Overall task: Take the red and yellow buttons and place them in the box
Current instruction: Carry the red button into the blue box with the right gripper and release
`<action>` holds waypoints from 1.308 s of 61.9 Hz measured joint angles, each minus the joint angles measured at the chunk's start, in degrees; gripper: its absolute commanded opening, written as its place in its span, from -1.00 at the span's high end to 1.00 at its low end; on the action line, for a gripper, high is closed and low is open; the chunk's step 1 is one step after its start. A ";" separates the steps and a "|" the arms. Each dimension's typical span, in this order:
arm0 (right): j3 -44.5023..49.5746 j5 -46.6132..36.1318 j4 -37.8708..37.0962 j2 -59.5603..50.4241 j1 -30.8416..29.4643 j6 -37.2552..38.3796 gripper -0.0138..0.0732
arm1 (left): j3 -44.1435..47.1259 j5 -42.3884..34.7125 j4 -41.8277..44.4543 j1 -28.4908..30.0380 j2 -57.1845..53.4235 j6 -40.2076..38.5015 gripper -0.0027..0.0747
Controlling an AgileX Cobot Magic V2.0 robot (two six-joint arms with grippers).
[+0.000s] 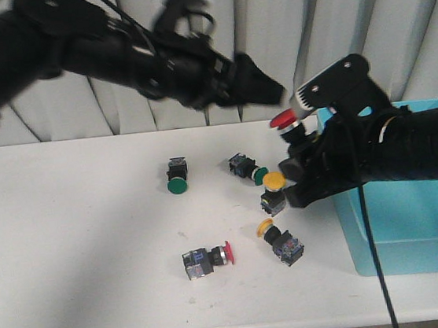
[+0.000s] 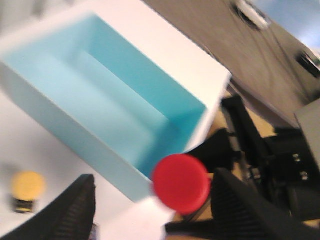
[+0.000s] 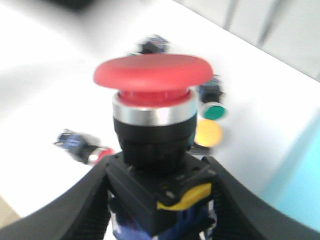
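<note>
A red mushroom-capped push-button switch with a black blocky body (image 3: 152, 145) is being held upright between the black fingers of the right end effector (image 3: 157, 200), which is closing on the switch body; in the front view the red cap (image 1: 282, 119) is sitting raised off the white tabletop (image 1: 78, 251), just beside the far-left corner of the large light blue plastic box (image 1: 416, 228). The step in hand is judged to be carrying this switch to the box. The next move is calling for travel over the box wall and an opening of the fingers above the blue floor (image 2: 125, 105).

The left end effector (image 1: 262, 86) is hanging above the tabletop with its fingers (image 2: 75, 210) spread and holding nothing.

Still lying on the tabletop are a second red-capped switch (image 1: 206, 259) and two yellow-capped switches (image 1: 273, 191) (image 1: 279, 239), the latter close to the right arm. Two green-capped switches (image 1: 176, 177) (image 1: 247, 169) are lying further back.
</note>
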 measured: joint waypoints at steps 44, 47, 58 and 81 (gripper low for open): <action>-0.17 -3.65 -0.31 14.51 -23.45 5.05 0.66 | 0.00 -5.34 37.82 7.47 -6.37 -11.42 0.95; -0.17 -4.56 -0.31 16.89 -24.10 5.12 0.66 | 0.00 -4.96 38.11 7.47 -6.03 -11.50 0.95; -0.17 -7.20 -0.31 22.21 -25.15 5.42 0.64 | 0.00 -4.63 38.28 7.47 -5.41 -11.61 0.95; -1.69 -10.75 -0.31 30.61 -25.15 5.37 0.17 | 0.00 -6.97 38.28 7.47 -5.36 -11.78 0.95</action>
